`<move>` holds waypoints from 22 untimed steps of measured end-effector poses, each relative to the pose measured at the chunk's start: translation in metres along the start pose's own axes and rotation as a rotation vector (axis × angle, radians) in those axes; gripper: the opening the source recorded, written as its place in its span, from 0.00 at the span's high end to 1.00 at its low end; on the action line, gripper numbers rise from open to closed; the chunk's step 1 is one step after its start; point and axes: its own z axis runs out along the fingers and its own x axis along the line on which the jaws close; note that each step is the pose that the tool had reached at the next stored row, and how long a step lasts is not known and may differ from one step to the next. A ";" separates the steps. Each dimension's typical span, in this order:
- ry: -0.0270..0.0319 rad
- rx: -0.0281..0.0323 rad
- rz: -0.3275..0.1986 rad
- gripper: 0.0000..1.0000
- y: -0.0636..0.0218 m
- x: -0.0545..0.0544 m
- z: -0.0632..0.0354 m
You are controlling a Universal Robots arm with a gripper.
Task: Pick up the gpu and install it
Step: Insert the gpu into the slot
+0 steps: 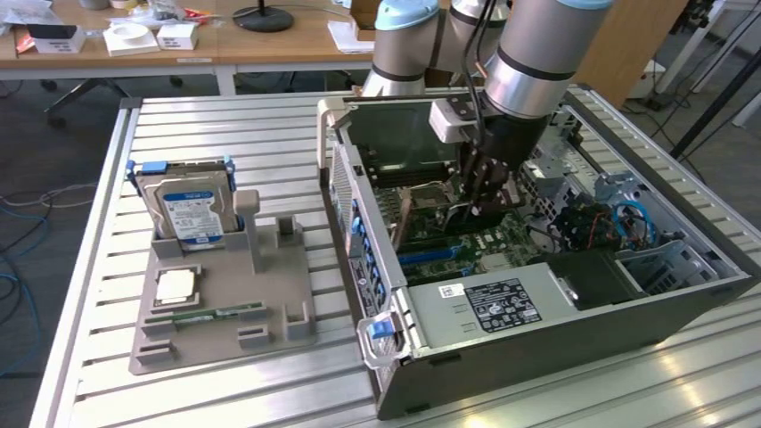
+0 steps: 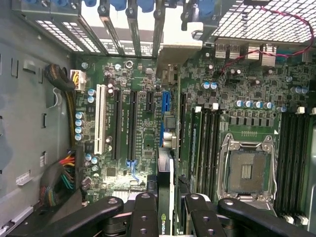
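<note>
Inside the open computer case [image 1: 571, 330], my gripper [image 1: 482, 205] reaches down over the motherboard [image 1: 476, 241]. The gpu [image 2: 166, 163] stands on edge between the black fingers [image 2: 145, 210], a logo showing on its top edge, and my gripper [image 2: 166, 205] is shut on it. The card lines up along the blue expansion slot [image 2: 165, 101] on the motherboard [image 2: 247, 123]. Its bracket end points toward the rear slot openings [image 2: 148, 29]. I cannot tell whether its lower edge touches the slot.
On the exterior view's left, a grey holder [image 1: 226, 312] carries a hard drive [image 1: 188, 209], a CPU [image 1: 176, 285] and a RAM stick [image 1: 220, 314]. The case's walls, a labelled power supply [image 1: 505, 303], cable bundles [image 2: 61, 180] and the empty CPU socket [image 2: 247, 170] surround the card.
</note>
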 end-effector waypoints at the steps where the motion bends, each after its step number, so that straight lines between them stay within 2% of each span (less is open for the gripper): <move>1: -0.0001 0.0000 0.000 0.74 0.0005 0.000 0.0002; 10: -0.0002 0.0000 0.000 0.74 0.0071 -0.001 0.0009; 22: 0.0003 0.0000 0.000 0.74 0.0083 -0.001 0.0074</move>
